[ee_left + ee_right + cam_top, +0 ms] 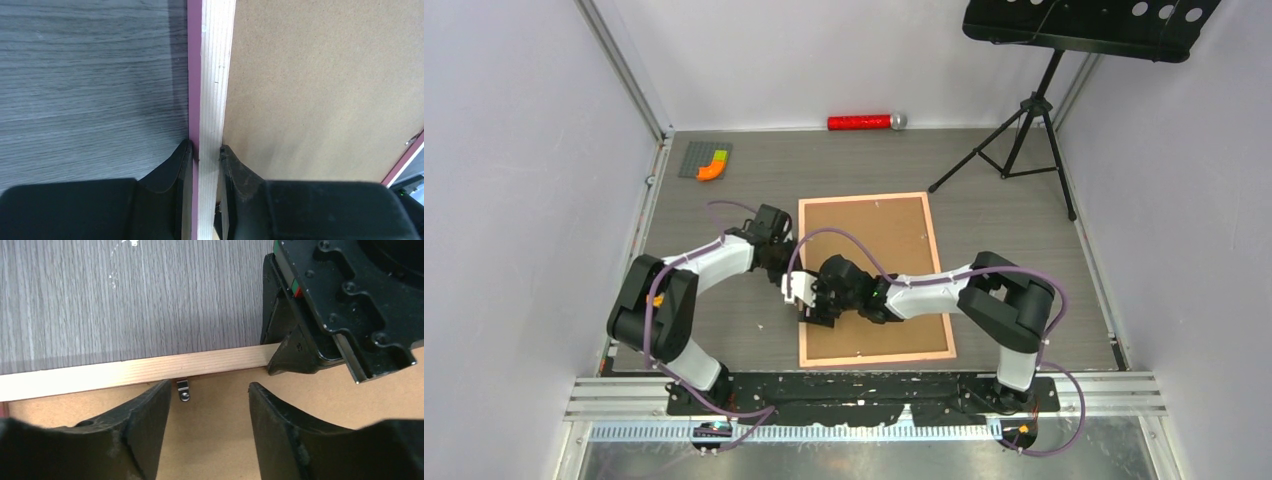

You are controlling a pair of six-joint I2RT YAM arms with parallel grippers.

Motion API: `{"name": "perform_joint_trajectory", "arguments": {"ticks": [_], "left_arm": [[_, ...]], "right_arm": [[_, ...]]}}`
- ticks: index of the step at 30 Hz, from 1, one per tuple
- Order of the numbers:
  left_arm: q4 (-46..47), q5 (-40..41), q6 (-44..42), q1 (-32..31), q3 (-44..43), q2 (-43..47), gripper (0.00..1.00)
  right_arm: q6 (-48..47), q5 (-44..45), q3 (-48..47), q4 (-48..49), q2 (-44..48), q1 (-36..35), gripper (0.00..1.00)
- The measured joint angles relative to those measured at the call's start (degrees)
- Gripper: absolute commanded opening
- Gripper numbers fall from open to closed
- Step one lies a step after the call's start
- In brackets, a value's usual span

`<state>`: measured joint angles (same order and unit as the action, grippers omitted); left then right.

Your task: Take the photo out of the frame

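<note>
The frame (pixel 874 199) lies face down on the table, its pale rim around a brown backing board (pixel 879 260). The photo is hidden under the board. My left gripper (pixel 782 252) is shut on the frame's left rail (pixel 212 90), one finger outside, one on the board side. My right gripper (pixel 809 305) is open, fingertips resting over the board just inside the same rail (pixel 125 372). A small metal retaining clip (pixel 183 389) sits between my right fingers, close to the left one. The left gripper's body (pixel 340 305) shows at the right wrist view's upper right.
A grey baseplate with an orange and green piece (pixel 707 161) lies at the back left. A red tube (pixel 864 122) lies at the back wall. A music stand's tripod (pixel 1014 150) stands at the back right. Another clip (pixel 412 140) shows on the board's edge.
</note>
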<state>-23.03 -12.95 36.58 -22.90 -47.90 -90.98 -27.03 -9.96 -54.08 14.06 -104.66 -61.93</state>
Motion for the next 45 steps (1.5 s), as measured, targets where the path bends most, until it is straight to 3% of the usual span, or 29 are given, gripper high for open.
{"name": "perform_joint_trajectory", "arguments": {"ticks": [1,8,10,14,17,22,29,34,40,45], "left_arm": [[0.04,0.09,0.00,0.00,0.02,0.07,0.12],[3.10,4.39,0.04,0.39,1.05,1.09,0.06],[4.26,4.83,0.39,0.37,1.62,1.42,0.04],[7.41,4.92,2.10,0.02,2.82,1.79,0.01],[7.67,5.01,3.85,-0.61,3.80,2.67,0.00],[7.45,5.18,5.53,-0.90,6.03,5.01,0.00],[8.81,4.55,7.91,-1.07,11.85,10.62,0.00],[8.87,6.05,12.85,-1.29,16.57,16.22,0.00],[4.48,10.67,21.16,-1.62,16.81,18.53,0.00],[1.77,11.32,26.25,2.69,17.90,21.29,0.00]], "right_arm": [[0.50,0.57,-0.04,0.44,-0.35,0.00,0.53],[9.49,9.64,-3.21,2.80,-3.96,-1.62,0.39],[12.55,13.51,-2.62,4.13,-3.98,-2.21,0.31],[19.82,22.34,-0.44,7.30,-3.58,-2.93,0.28],[25.00,33.27,0.15,6.10,-3.26,-1.55,0.35],[31.80,42.14,0.83,1.51,-1.03,1.33,0.67],[34.58,34.62,6.43,4.22,9.97,5.75,0.99],[33.88,26.97,9.68,11.02,14.34,10.97,0.96],[32.87,25.11,12.24,12.04,15.19,12.24,0.96],[33.20,24.57,12.94,11.23,17.16,13.53,0.96]]}}
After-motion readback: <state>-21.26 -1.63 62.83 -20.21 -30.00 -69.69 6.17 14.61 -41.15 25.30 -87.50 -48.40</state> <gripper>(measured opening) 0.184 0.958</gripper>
